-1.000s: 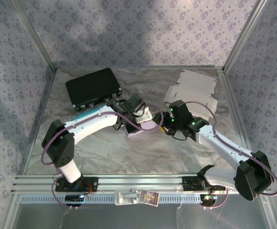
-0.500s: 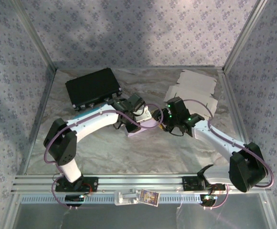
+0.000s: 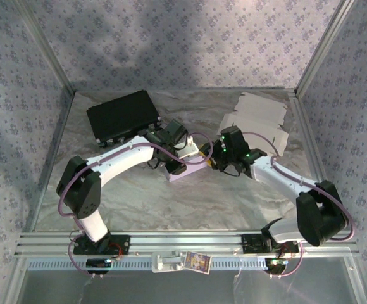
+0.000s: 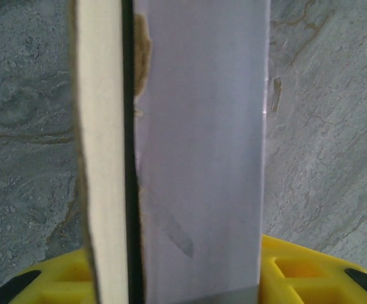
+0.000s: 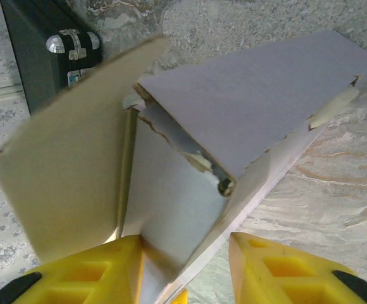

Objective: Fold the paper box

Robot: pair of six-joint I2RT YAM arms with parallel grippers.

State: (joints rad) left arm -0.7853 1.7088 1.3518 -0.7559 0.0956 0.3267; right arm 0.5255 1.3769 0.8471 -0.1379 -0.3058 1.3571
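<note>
Paper box [image 3: 186, 168], lavender outside and half folded, lies near the middle of the marbled table [image 3: 145, 196], between the two grippers. From above, much of it is hidden by the wrists, so its shape is hard to make out there.

In the left wrist view a lavender panel [image 4: 199, 158] and a cream flap [image 4: 101, 158] seen edge-on are cut off at top and bottom. They span the whole gap between the yellow fingers [image 4: 310, 275] of the left gripper [image 3: 176, 158], whose tips are cut off at the lower edge. Whether that gripper is clamped on the box or merely touching it cannot be told.

In the right wrist view an open corner of the box is set between the fingers of the right gripper [image 3: 214, 158], which are held apart. One is against the pale inner wall, while a strip of table is visible between the box's edge and the other. A ragged edge is seen under the top panel.

Beyond the box, a black case [image 3: 121, 116] lies at the far left and flat cardboard blanks [image 3: 256, 120] at the far right.
</note>
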